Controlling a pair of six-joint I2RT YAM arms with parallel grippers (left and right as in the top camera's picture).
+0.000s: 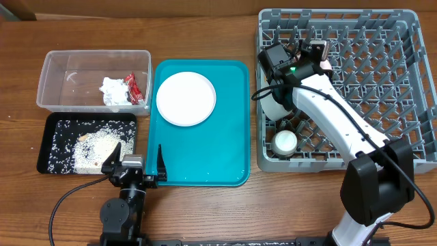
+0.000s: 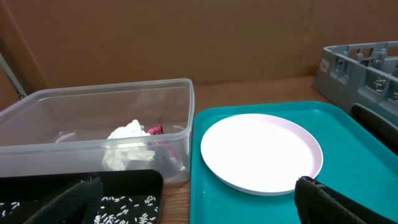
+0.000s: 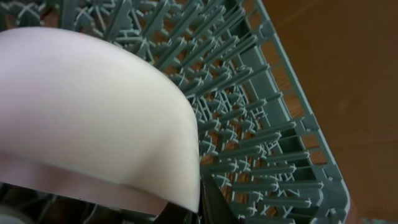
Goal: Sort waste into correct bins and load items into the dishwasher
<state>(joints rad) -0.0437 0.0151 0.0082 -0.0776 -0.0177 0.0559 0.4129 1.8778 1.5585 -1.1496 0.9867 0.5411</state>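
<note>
- Evidently, right jaws pinch the pinkish-white dish (image 3: 93, 112) over the dish rack's (image 1: 410, 89) far-left corner, tilted (presumably to slot between pegs (image 3: 249, 124)).
- Left jaws, spread and empty, idle well left of that dish rack.

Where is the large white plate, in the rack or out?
Out. The white plate lies flat on the teal tray, beside the grey dish rack.

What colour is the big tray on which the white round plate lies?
The tray is plain teal; the overhead view shows it best.
</note>
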